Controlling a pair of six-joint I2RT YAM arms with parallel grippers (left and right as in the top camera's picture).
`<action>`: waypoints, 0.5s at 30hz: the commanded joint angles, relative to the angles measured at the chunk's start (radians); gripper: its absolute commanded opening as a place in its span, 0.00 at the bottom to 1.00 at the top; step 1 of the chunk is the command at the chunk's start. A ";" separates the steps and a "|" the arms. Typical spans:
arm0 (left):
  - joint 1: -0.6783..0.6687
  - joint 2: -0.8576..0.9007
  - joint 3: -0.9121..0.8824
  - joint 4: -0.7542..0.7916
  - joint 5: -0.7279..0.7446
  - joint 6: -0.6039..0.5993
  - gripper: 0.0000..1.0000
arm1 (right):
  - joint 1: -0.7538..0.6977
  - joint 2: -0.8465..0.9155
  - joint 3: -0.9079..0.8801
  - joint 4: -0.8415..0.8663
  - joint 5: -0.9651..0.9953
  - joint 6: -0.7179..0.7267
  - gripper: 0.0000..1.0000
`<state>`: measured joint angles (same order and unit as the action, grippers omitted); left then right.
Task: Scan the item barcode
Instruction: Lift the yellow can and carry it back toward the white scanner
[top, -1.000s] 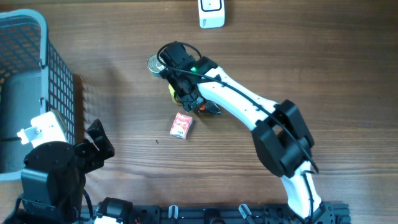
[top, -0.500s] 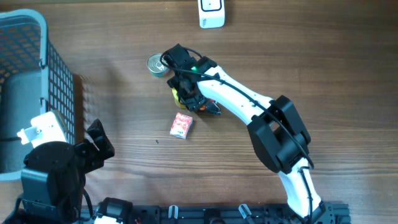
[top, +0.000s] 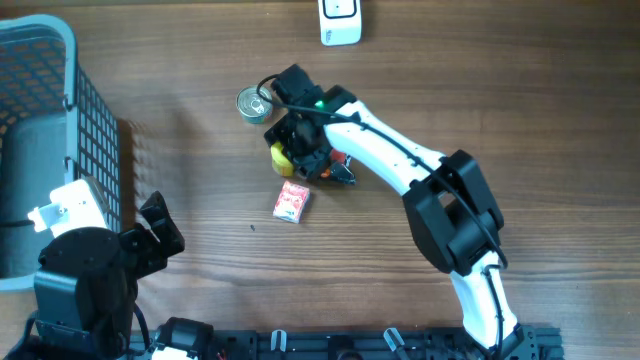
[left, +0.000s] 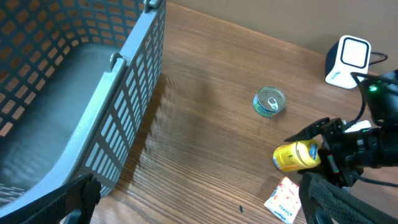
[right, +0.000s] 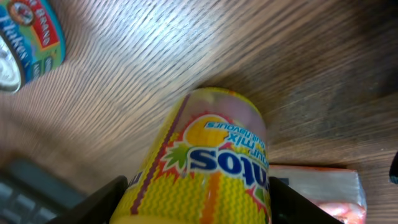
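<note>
Wood-grain counter (top: 200, 250), no room visible beyond it. Landmark is the tin (top: 252, 104), upright with its lid up.

Blue mesh basket (top: 95, 130) sits far left of the tin at the counter's left edge. The left arm (top: 85, 265) is parked down-left of the tin near the front edge. The left gripper (left: 199, 196) has its fingers spread wide with nothing between them, aimed across the counter toward the tin.

The yellow can (top: 281, 156) lies on its side just down-right of the tin, not touching it. The right gripper (right: 199, 193) is over it, and the fingers (right: 102, 193) are closing around the can, not yet gripping it. A red packet (top: 291, 201) lies flat below the tin, just past the can. The white scanner (top: 340, 20) is up-right of the tin at the far edge.

The right arm (top: 400, 165) reaches in diagonally from the lower right, elbow well right of the tin.

There is bare counter between basket and tin, and more right of the arm.
</note>
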<state>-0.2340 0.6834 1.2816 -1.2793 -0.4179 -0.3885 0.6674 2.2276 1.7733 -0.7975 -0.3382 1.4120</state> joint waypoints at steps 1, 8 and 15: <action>-0.005 -0.003 -0.006 0.002 0.009 -0.016 1.00 | -0.056 0.009 0.007 0.012 -0.192 -0.114 0.64; -0.005 -0.003 -0.006 0.002 0.010 -0.017 1.00 | -0.102 0.009 0.007 -0.023 -0.204 -0.182 0.60; -0.005 -0.003 -0.006 0.002 0.009 -0.016 1.00 | -0.111 0.009 0.007 -0.018 -0.312 -0.225 0.60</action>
<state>-0.2340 0.6834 1.2816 -1.2797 -0.4175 -0.3916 0.5610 2.2276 1.7733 -0.8219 -0.5602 1.2327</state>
